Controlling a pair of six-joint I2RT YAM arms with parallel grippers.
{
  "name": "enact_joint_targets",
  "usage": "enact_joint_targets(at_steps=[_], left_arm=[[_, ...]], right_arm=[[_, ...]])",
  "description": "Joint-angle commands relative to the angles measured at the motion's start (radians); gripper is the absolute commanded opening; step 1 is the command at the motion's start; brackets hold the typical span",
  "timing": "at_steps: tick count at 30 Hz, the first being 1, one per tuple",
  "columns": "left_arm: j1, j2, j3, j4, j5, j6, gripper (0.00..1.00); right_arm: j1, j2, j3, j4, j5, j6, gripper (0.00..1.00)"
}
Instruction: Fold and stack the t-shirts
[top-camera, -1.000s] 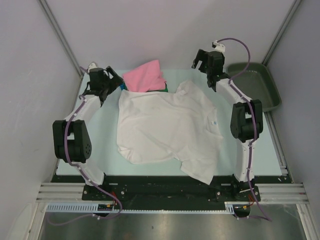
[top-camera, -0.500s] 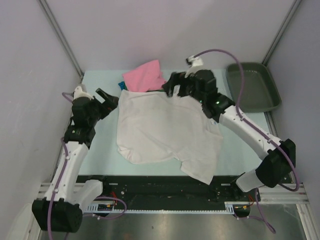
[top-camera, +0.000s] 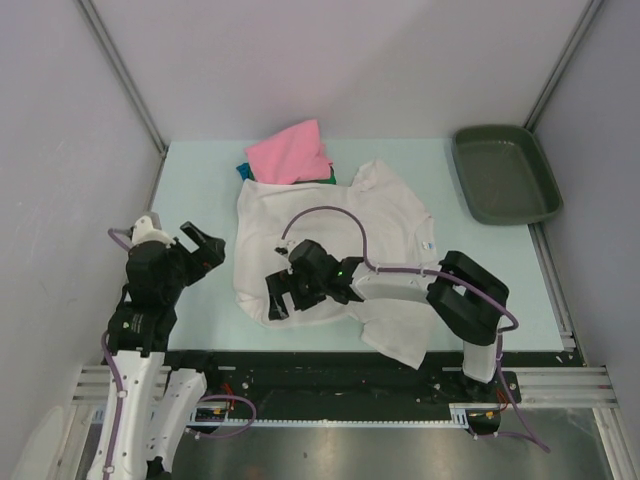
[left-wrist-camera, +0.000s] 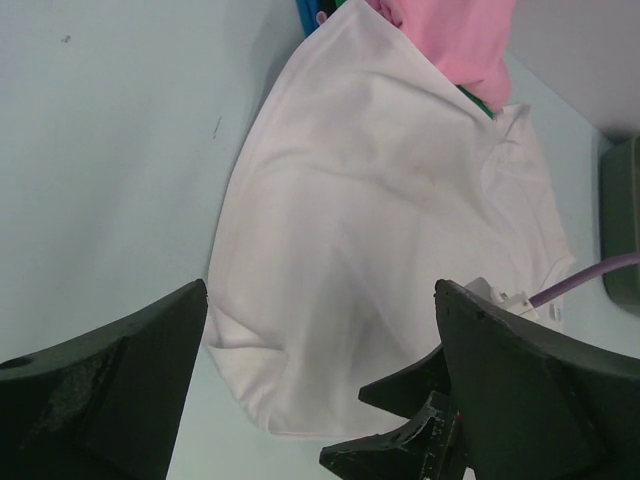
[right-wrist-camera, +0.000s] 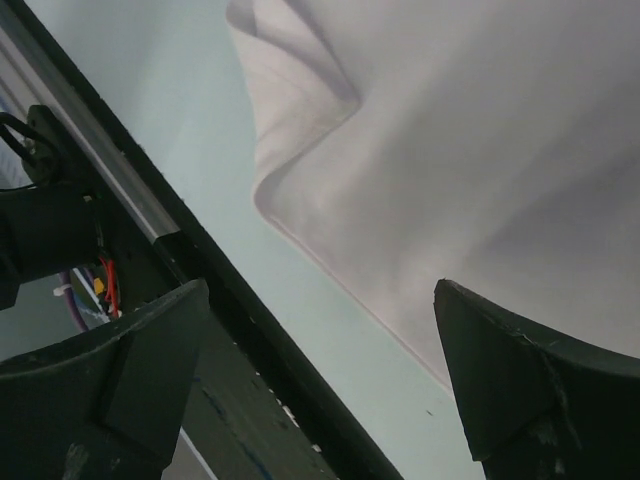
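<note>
One white shirt (top-camera: 330, 225), one pink shirt (top-camera: 288, 152), one tray (top-camera: 503, 178) in the table's (top-camera: 195, 180) far right corner.
My left gripper (top-camera: 203, 245), right gripper (top-camera: 281, 298): both wide, empty.

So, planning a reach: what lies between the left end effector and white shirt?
Bare table separates left end effector and white shirt, shown in top view.

The table (top-camera: 200, 170) bears a white t-shirt (top-camera: 390, 215), shirt pile (top-camera: 290, 150) and tray (top-camera: 503, 172).
</note>
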Motion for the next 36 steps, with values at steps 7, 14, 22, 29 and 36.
enact_joint_targets(at_steps=[7,14,22,29,36], left_arm=[[0.0,-0.069,-0.025,-0.087,-0.049,0.051,1.0],[0.0,-0.066,-0.027,-0.081,-0.04,0.065,1.0],[0.0,-0.063,-0.031,-0.072,-0.033,0.073,1.0],[0.0,-0.064,-0.034,-0.07,-0.027,0.077,1.0],[0.0,-0.066,-0.037,-0.069,-0.023,0.079,1.0]], right_arm=[[0.034,0.101,0.014,0.249,-0.105,0.142,0.98],[0.022,0.14,0.017,0.34,-0.116,0.168,0.98],[0.014,0.189,0.042,0.406,-0.136,0.202,0.96],[0.014,0.215,0.063,0.437,-0.152,0.222,0.96],[0.014,0.242,0.095,0.449,-0.154,0.228,0.95]])
